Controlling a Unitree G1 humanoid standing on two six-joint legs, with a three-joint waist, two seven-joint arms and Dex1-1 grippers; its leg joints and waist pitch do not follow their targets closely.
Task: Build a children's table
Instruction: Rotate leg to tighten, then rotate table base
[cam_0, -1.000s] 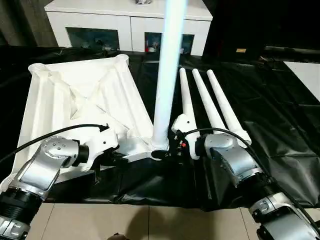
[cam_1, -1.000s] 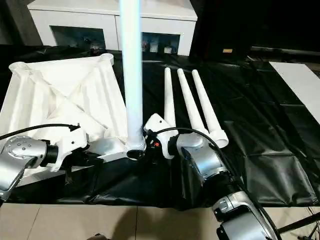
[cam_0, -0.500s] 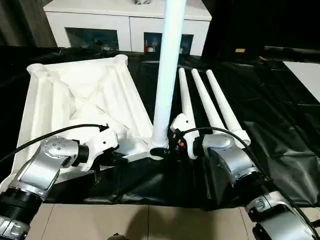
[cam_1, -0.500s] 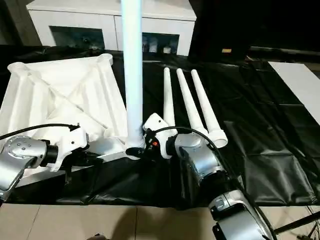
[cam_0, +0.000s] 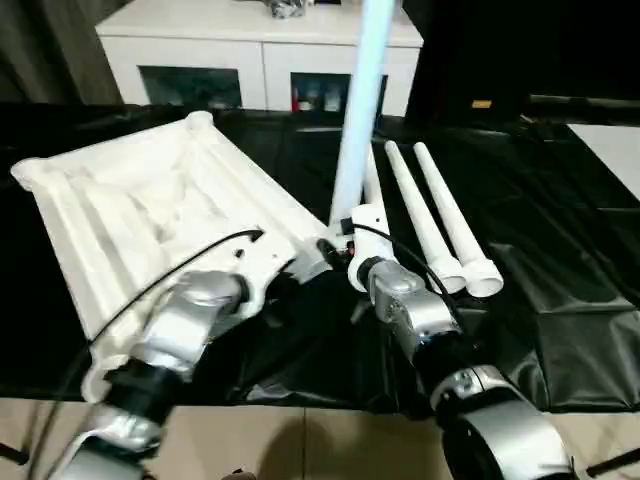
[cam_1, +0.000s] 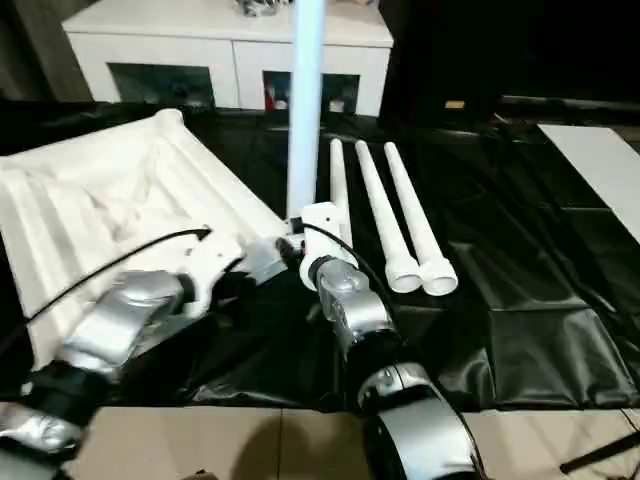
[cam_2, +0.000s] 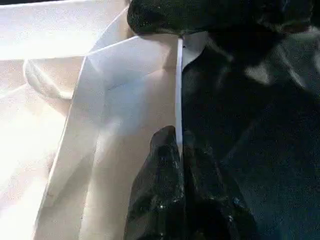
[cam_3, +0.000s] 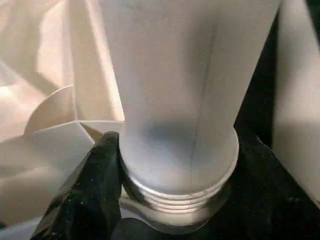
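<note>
Tabletop (cam_0: 130, 215) swung round since earlier; left gripper (cam_2: 180, 165) clenched on its edge; right gripper (cam_3: 170, 220) grasping upright leg (cam_0: 360, 120).

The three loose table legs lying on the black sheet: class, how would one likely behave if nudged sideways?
Each loose leg is a round tube, so it would probably roll. Being tapered, it would likely curve toward its narrow end. It looks hollow at its open end, so probably light.
</note>
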